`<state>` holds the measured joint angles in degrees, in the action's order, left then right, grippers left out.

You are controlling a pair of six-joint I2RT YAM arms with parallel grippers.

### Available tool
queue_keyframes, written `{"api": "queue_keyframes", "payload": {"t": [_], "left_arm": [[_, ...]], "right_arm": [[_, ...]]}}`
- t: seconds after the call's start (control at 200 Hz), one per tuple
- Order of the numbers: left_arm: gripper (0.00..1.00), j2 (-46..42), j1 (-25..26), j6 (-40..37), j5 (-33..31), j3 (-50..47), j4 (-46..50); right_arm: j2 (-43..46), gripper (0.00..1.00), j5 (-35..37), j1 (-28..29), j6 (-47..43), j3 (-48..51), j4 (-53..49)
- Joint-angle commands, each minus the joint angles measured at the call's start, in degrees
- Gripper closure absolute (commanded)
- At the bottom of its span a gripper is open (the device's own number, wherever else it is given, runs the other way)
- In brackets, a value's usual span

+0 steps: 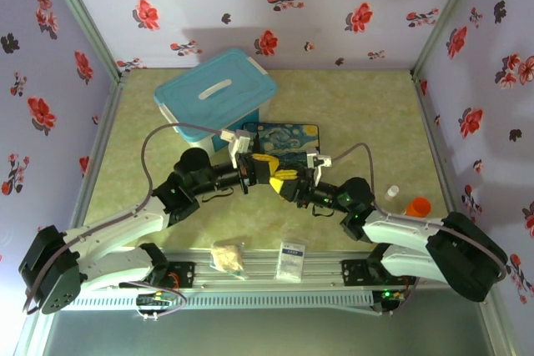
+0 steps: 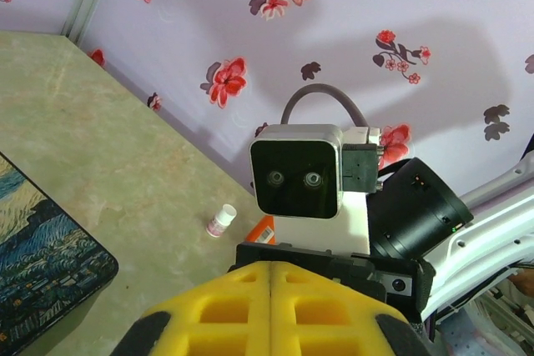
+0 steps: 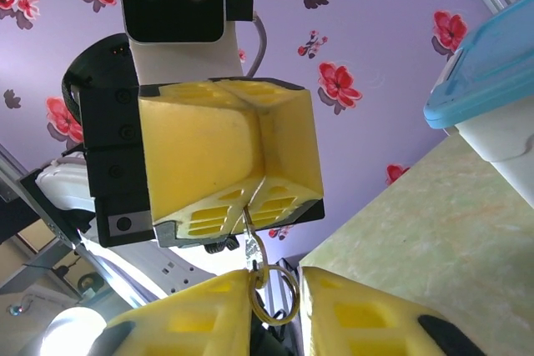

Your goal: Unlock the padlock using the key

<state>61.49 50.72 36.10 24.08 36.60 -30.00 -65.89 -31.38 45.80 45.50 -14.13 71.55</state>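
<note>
My left gripper (image 1: 265, 161) and right gripper (image 1: 288, 179) meet tip to tip above the middle of the table. The left gripper (image 2: 271, 266) has its yellow fingers pressed together. In the right wrist view the thin grey key (image 3: 252, 231) sticks down out of the seam between the left gripper's fingers (image 3: 250, 193). A thin key ring (image 3: 294, 293) hangs from the key. The ring sits in the gap of my right gripper (image 3: 275, 277), whose fingers stand apart, and touches the left finger. The padlock is hidden.
A blue-lidded tub (image 1: 215, 93) stands at the back left. The painted dark-blue box (image 1: 288, 141) lies flat just behind the grippers. A small white bottle (image 1: 392, 193) and an orange object (image 1: 417, 206) sit right. A white packet (image 1: 291, 259) and a beige lump (image 1: 227, 257) lie near the front rail.
</note>
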Motion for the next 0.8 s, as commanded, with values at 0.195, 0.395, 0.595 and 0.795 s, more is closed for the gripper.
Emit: {"api": "queue_keyframes", "payload": {"t": [0.195, 0.395, 0.595, 0.795], "left_arm": [[1.00, -0.1, -0.3, 1.0, 1.0, -0.3, -3.2], [1.00, 0.2, -0.3, 1.1, 1.0, -0.7, -3.7], [1.00, 0.7, -0.4, 1.4, 1.0, -1.0, -4.1], [1.00, 0.7, -0.5, 1.2, 1.0, -1.6, -4.4]], "right_arm": [[-0.5, 0.66, 1.4, 0.0, 0.1, -0.2, 2.5], [-1.9, 0.68, 1.8, 0.1, 0.1, -0.4, 3.8], [-3.3, 0.65, 1.5, 0.1, 0.4, -0.6, 5.5], [-3.2, 0.60, 2.2, 0.0, 0.3, -0.2, 6.3]]}}
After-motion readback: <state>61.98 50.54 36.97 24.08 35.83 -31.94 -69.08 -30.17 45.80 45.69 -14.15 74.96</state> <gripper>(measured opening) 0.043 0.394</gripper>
